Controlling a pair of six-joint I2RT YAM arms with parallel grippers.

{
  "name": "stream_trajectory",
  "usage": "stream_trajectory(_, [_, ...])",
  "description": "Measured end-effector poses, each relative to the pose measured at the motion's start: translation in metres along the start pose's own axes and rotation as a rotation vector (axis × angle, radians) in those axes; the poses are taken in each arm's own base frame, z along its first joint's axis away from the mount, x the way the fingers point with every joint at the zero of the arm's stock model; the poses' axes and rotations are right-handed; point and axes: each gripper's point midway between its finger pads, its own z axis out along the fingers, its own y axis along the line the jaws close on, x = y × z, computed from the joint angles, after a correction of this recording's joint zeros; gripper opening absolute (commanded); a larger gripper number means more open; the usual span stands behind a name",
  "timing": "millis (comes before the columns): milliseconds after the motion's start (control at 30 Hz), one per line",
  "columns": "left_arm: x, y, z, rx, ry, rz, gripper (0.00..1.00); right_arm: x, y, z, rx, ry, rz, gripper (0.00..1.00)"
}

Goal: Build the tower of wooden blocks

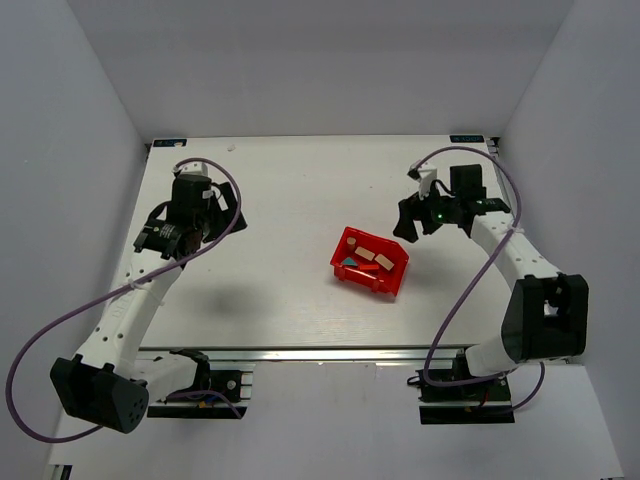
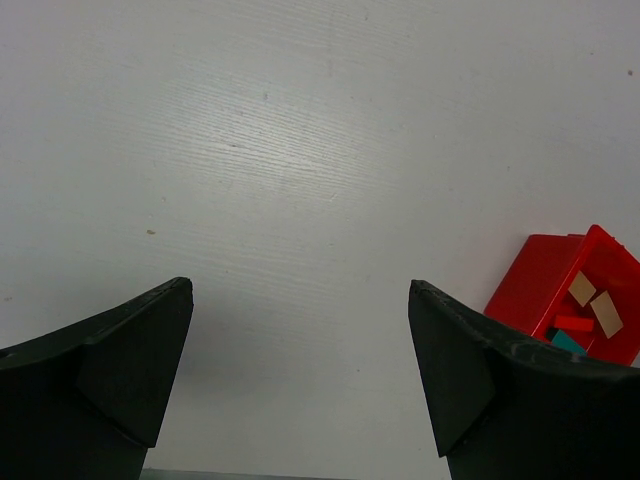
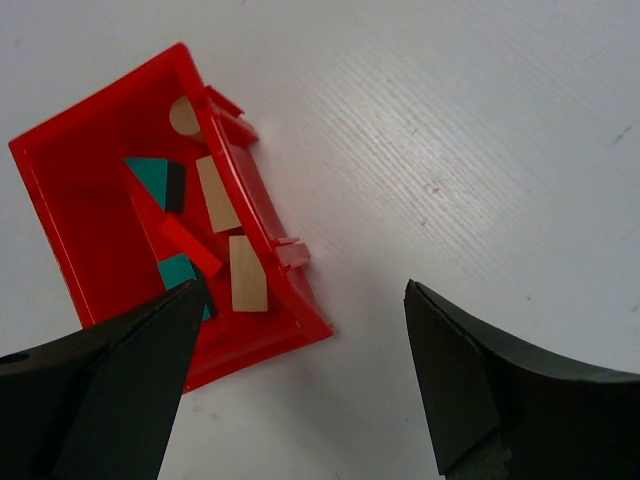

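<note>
**Tower not begun: pieces loose in the bin, both arms empty**

The white desk point(image 1: 280, 200) carries a red bin point(image 1: 396, 276) right of its middle. The left arm point(image 1: 130, 310) hangs well apart from it over the desk's left side, the left jaws spread wide on nothing. The right arm point(image 1: 505, 250) is poised just beside the bin, the right jaws also wide and empty — probably placed to reach in for a first piece. The wood block tower exists only as parts lying flat in the bin: tan blocks point(image 3: 217, 193), a teal wedge point(image 3: 150, 178), a red block point(image 3: 190, 245). The red one blurs into the bin's floor, a second teal piece point(image 3: 175, 268) sits partly behind a finger — the full count is hard to make out.
</note>
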Motion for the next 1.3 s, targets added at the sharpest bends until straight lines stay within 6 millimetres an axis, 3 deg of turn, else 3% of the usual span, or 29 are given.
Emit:
stream_trajectory(467, [0.015,0.003,0.010,0.003,0.033,0.030,0.98,0.053,0.024,0.047,-0.124,0.187,-0.079,0.83])
stream_trajectory(667, [0.016,0.004,0.010,0.002,0.035,0.032,0.98,0.064,0.024,0.061,-0.065,0.209,-0.093,0.59])
stream_trajectory(833, [0.018,0.004,0.011,0.001,0.038,0.033,0.98,0.072,0.019,0.069,0.003,0.215,-0.105,0.51])
stream_trajectory(933, [0.018,0.004,0.011,0.000,0.039,0.033,0.98,0.076,0.018,0.070,0.026,0.226,-0.104,0.38])
stream_trajectory(1033, [0.018,0.004,0.011,0.001,0.038,0.033,0.98,0.075,0.015,0.071,0.057,0.227,-0.099,0.16])
stream_trajectory(1133, [0.018,0.004,0.011,0.001,0.038,0.033,0.98,0.072,0.013,0.071,0.086,0.220,-0.098,0.01])
stream_trajectory(1300, [0.018,0.003,0.010,0.008,0.038,0.032,0.98,0.065,0.008,0.056,0.160,0.225,-0.112,0.00])
